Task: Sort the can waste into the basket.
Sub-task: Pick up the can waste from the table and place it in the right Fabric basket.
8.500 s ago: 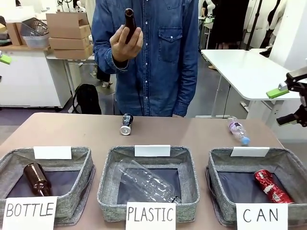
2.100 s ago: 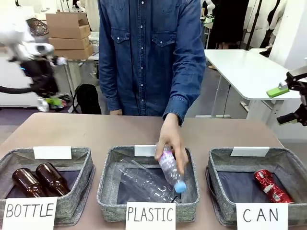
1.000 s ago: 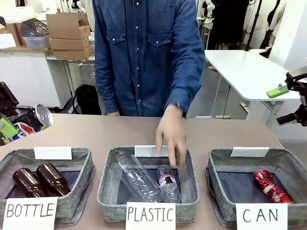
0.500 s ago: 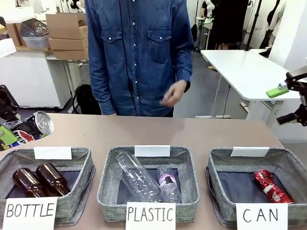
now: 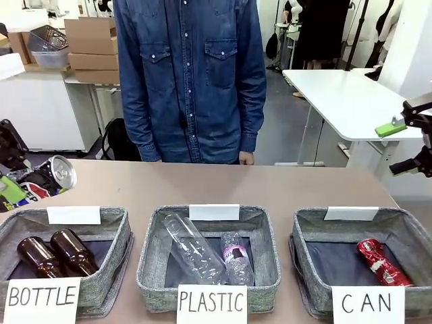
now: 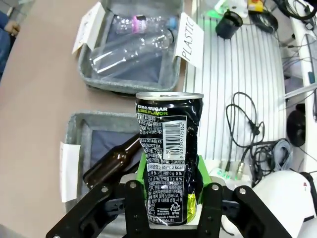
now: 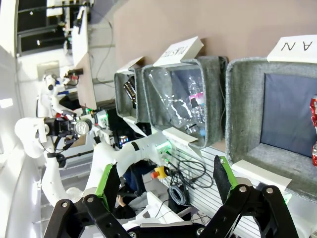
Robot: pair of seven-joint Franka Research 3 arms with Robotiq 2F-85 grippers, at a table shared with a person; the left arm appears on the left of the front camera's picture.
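On the desk (image 5: 202, 185) sit three baskets signed "BOTTLE", "PLASTIC" and "CAN" (image 5: 368, 303). The CAN basket (image 5: 307, 260) holds a red can (image 5: 382, 261). The left claw (image 6: 169, 191) grips a black "ZERO SUGAR" can (image 6: 168, 153) above the desk's left edge. The right claw (image 7: 166, 181) is spread wide, holding nothing.

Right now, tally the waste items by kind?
Cans: 2, a red can in the CAN basket and a black can held by the left gripper
Brown glass bottles: 2
Clear plastic bottles: 2
Total: 6

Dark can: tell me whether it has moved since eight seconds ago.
Yes. It left the tabletop beyond the PLASTIC basket; now the dark can sits in the left tool, above the BOTTLE basket.
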